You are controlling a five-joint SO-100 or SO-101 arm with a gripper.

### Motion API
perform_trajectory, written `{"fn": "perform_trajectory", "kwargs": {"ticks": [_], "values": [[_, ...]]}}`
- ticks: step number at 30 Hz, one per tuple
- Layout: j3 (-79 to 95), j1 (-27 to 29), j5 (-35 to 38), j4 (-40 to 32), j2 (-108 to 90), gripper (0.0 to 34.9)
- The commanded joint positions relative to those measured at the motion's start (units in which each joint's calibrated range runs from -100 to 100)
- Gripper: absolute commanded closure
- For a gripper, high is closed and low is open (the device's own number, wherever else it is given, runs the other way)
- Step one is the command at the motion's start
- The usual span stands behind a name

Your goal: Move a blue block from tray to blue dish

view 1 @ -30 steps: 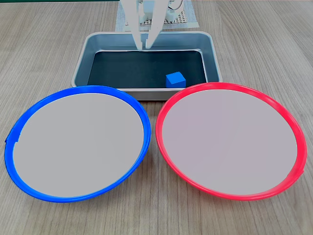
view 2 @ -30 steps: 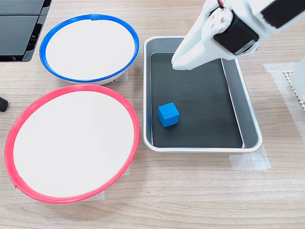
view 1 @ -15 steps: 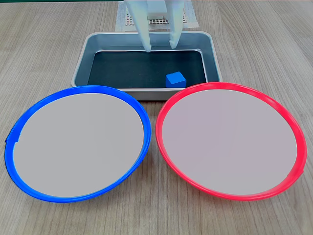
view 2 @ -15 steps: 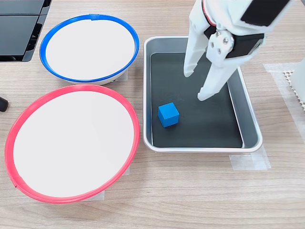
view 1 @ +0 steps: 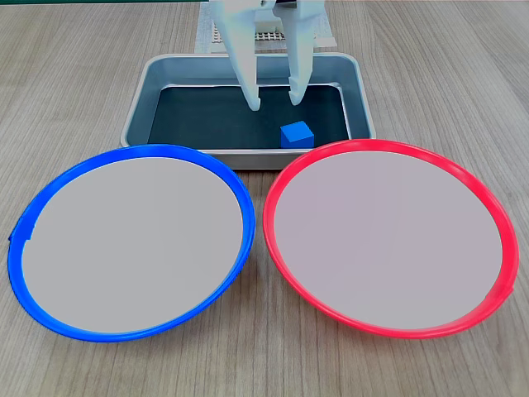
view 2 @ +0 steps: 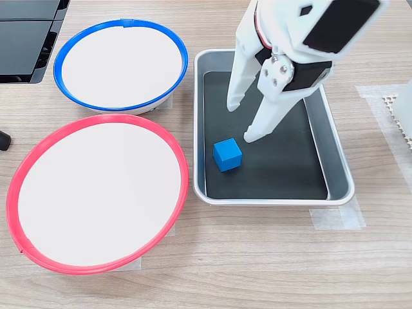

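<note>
Gripper [view 1: 275,102] [view 2: 242,122]: white, two-fingered, pointing down into the tray; jaws spread wide with a clear gap between the fingertips. Nothing is held and nothing sits between the fingers. Both exterior views show the tips over the tray's dark bottom; whether they touch it cannot be told.

Blue block [view 1: 297,134] [view 2: 227,155]: resting flat on the tray's black bottom, untouched. In the first exterior view it lies just below and slightly right of the fingertips, against the tray's near wall. In the second exterior view it lies just below and to the left of the nearer fingertip, close beside it but apart (a small strip of black floor shows between them).

Tray [view 1: 137,107] [view 2: 337,168]: silver pan with rounded corners and dark floor; it holds the blue block only, with the gripper fingers reaching in from above.

Blue dish [view 1: 128,240] [view 2: 120,64]: pale grey surface, bright blue rim, nothing on it. It stands at the first exterior view's left, in front of the tray, and beside the tray at the second exterior view's upper left.

Red dish [view 1: 388,236] [view 2: 96,191]: same size, red rim, nothing on it; just beside the blue dish, rims nearly meeting.

Table [view 1: 463,91] [view 2: 257,257]: light wood grain, carrying tray and both dishes.
</note>
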Motion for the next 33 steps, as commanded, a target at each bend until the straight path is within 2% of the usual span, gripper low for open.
{"fn": "perform_trajectory", "kwargs": {"ticks": [1,11,17,27,29,33], "values": [[-6.0,-1.0,-2.5,4.8,3.7,18.8],[-15.6,-2.9,-6.7,8.8,12.7,17.0],[-14.0,-2.7,-5.0,5.4,13.6,16.5],[-7.2,-2.3,-3.8,-4.6,16.0,16.5],[-6.5,-2.7,-4.0,-6.1,16.5,16.9],[-6.7,-3.9,-4.9,-8.0,17.3,19.8]]}}
